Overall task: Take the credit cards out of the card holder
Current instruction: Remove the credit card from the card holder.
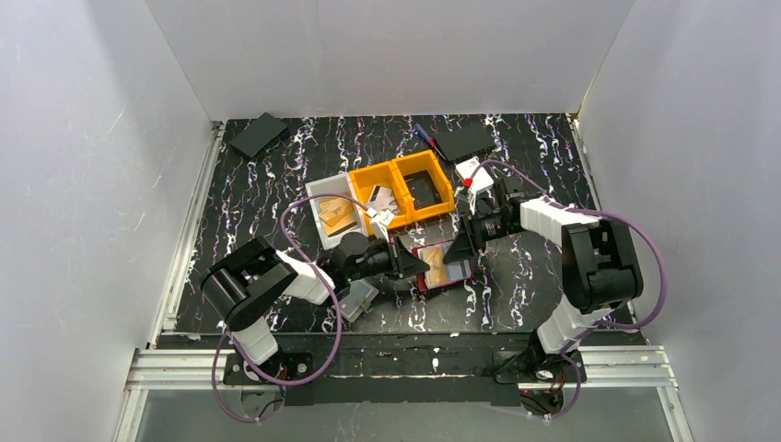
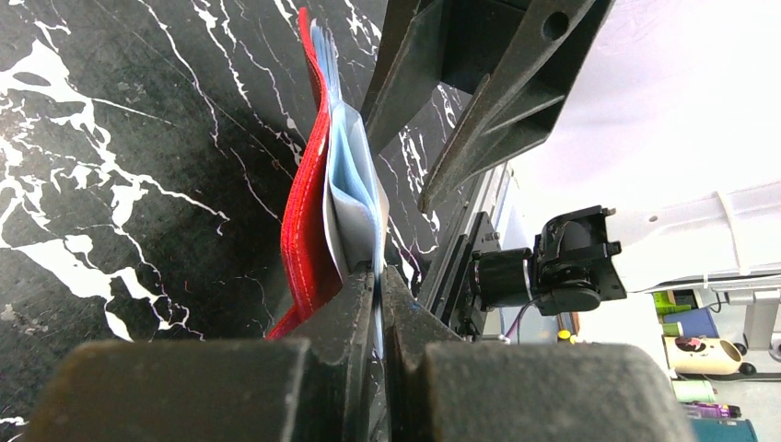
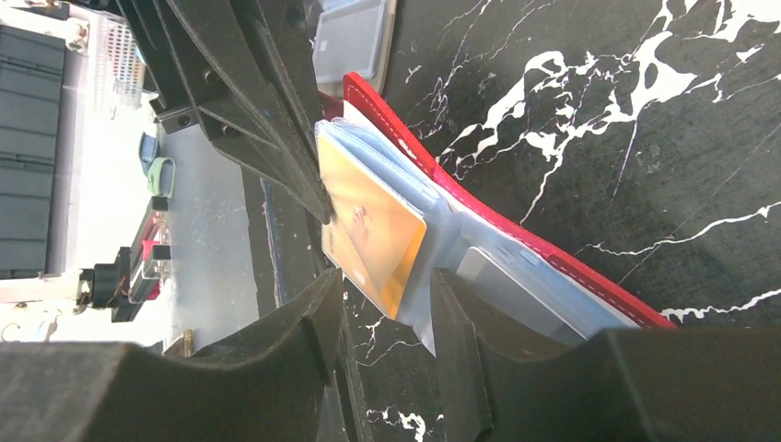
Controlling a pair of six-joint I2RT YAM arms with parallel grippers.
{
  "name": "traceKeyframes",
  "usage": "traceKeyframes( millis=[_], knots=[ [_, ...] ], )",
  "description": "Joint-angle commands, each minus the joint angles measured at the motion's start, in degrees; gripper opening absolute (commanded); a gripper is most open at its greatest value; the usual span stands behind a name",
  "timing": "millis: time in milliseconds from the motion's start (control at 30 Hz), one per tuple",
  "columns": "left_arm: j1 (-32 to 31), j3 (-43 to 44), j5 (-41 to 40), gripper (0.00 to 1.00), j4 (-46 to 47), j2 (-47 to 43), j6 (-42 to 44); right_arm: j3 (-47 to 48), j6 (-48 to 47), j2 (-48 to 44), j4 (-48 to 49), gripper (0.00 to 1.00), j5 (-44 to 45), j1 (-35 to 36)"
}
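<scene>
At lower centre of the right wrist view, the credit card (image 3: pixel 368 230) showed its face between the parted jaws of the right gripper (image 3: pixel 385 285); the left gripper (image 2: pixel 379 276) clamped the card holder (image 2: pixel 308 230).

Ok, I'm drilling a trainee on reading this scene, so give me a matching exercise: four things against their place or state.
Things: 1 left gripper; 2 right gripper; 3 tan-orange credit card; 4 flat black square pad.
States: A far left corner of the black marbled table; B open, straddling the card; C shut on the clear sleeve of the red hinged card holder; D inside a clear sleeve.
Pairs: 1-C; 2-B; 3-D; 4-A.
</scene>
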Motion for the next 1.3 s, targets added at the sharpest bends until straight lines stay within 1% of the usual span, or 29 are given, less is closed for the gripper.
traceKeyframes(
  millis=[0, 133, 367, 500, 633, 867, 1100, 1167, 1267],
  knots=[
    [-0.3, -0.4, 1.6, 0.00, 6.3, -1.0, 0.1, 1.5, 0.2, -2.5, -0.6, 0.48, -4.5, -1.2],
    [-0.3, -0.4, 2.3, 0.00, 9.0, -0.7, -0.9, 1.6, 0.1, -2.7, -1.4, 0.45, -7.9, -1.5],
    [-0.2, -0.4, 3.2, 0.00, 11.3, -1.5, -0.9, 1.8, 0.8, -2.7, -1.9, 0.45, -10.6, -1.8],
    [-0.3, 0.2, 3.7, 0.00, 11.7, -1.1, -1.2, 1.8, 1.1, -2.9, -2.3, 0.44, -13.8, -2.1],
    [-0.2, 0.6, 3.8, 0.00, 11.9, -0.5, -1.5, 1.8, 1.1, -3.2, -2.5, 0.40, -17.1, -2.3],
    [-0.2, 0.4, 3.4, 0.00, 11.9, 0.2, -1.9, 1.8, 1.4, -3.1, -3.1, 0.28, -20.4, -2.8],
    [0.8, -1.0, 2.5, 0.00, 11.9, 0.0, -2.6, 1.9, 1.9, -2.9, -3.4, 0.26, -20.6, -3.4],
    [1.0, -1.1, 2.5, 0.00, 11.9, 0.0, -2.8, 1.9, 2.0, -2.8, -3.5, 0.21, -20.6, -3.4],
    [1.2, -1.3, 2.5, 0.00, 11.9, 0.0, -3.0, 1.9, 2.0, -2.6, -3.4, 0.07, -20.6, -3.4]
  ],
)
